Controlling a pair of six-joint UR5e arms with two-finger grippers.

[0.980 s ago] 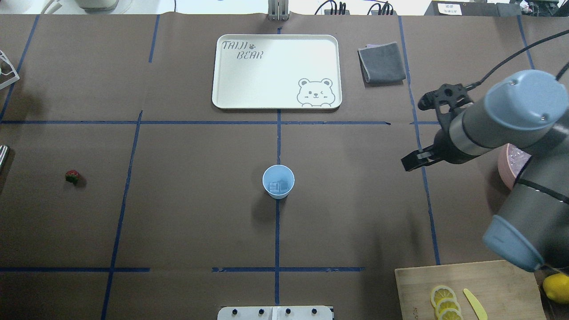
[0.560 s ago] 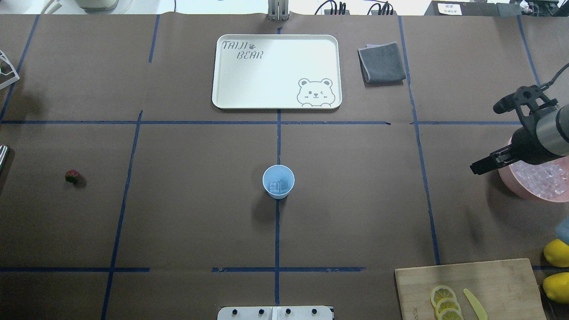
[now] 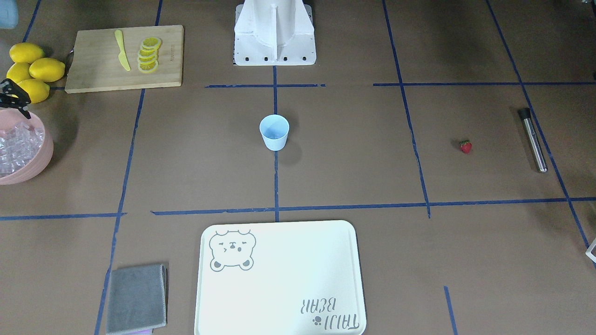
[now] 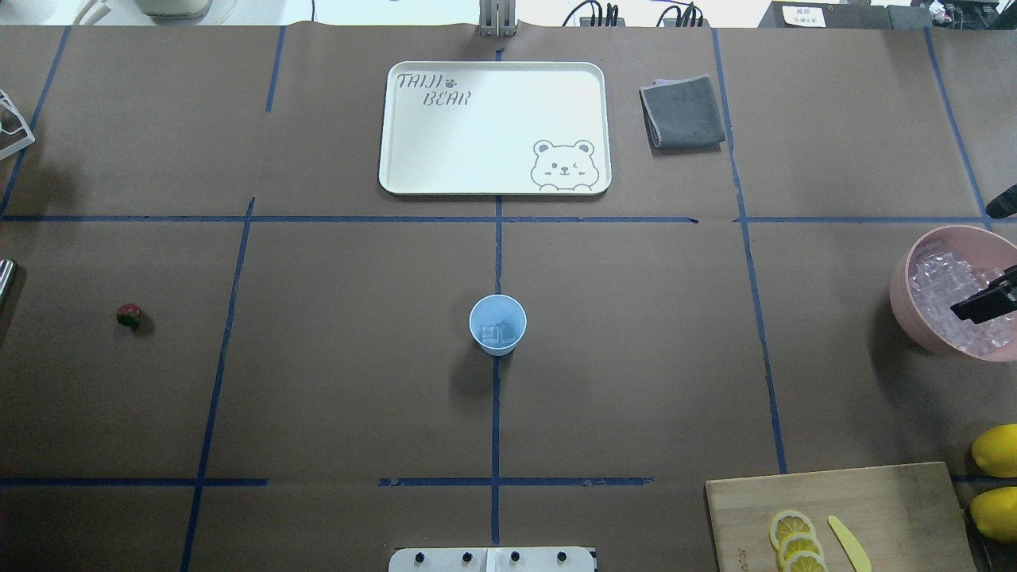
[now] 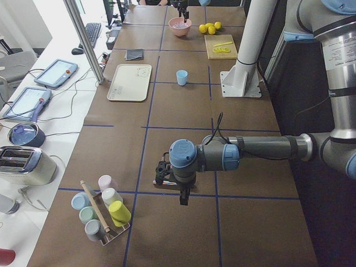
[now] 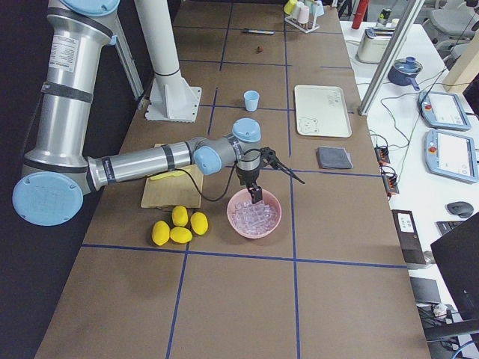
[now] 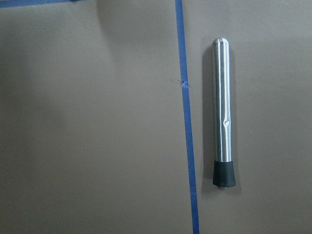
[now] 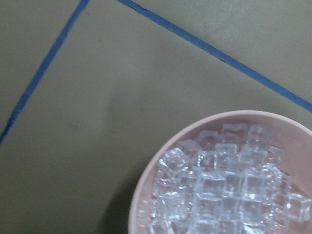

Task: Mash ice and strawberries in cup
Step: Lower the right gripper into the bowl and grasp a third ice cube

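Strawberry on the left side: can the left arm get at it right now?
Probably yes. The strawberry lies alone in the open, the metal rod well apart from it, and the left arm hangs above that end with nothing between.

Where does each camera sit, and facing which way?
Front: across the table, facing the robot's base; right tool at edge.
Overhead: behind the robot, looking down; tool's fingers.
Left side: table's end; left arm near.
Right side: other end; right arm near.
Left wrist: down on a metal rod; no robot.
Right wrist: down on ice in a bowl; no robot.
Fixed views share the cup.
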